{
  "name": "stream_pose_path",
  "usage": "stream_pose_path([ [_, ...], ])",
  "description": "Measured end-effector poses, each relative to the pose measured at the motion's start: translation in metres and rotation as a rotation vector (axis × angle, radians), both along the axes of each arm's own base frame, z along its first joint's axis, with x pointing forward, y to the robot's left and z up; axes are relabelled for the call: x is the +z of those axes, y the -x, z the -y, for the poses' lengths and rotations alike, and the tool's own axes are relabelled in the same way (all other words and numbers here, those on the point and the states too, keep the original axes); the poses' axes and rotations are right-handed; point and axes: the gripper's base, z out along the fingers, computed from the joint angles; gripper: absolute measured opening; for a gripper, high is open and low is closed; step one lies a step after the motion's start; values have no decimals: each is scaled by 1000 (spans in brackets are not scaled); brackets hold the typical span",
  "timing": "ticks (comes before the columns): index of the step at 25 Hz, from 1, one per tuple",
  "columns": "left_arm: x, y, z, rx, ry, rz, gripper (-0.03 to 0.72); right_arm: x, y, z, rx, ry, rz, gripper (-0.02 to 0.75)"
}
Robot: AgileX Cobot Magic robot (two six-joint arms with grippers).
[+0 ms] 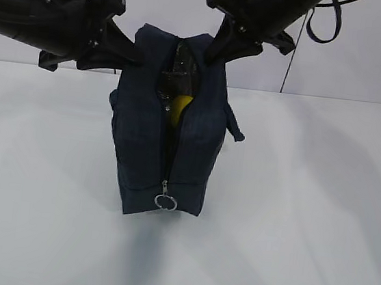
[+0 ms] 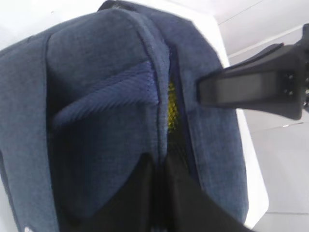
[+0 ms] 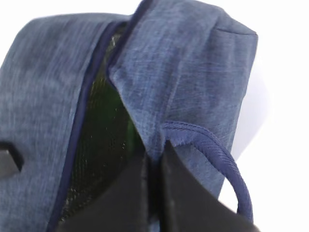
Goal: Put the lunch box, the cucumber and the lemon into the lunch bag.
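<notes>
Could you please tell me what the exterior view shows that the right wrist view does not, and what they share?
Only the exterior view shows the silver ring pull, the yellow lemon in the opening, the table and both arms. Only the right wrist view shows something dark green behind mesh inside, and the right tool pinched on the bag's fabric beside the strap. Both show the navy bag with its zipper partly open.
</notes>
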Motion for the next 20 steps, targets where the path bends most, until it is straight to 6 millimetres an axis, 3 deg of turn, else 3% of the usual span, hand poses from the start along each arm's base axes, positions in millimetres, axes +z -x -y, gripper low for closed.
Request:
stream_pose_path([
  [4,-4,0,12,6,11,-3,10,9,0,11,-36,11,14,22],
  [11,-9,-1,22,14,22,2,10,5,0,16,-60,67,7,22],
  [20,-27,-18,29,26,44,-20,10,0,0,18,-67,85,-7,22],
])
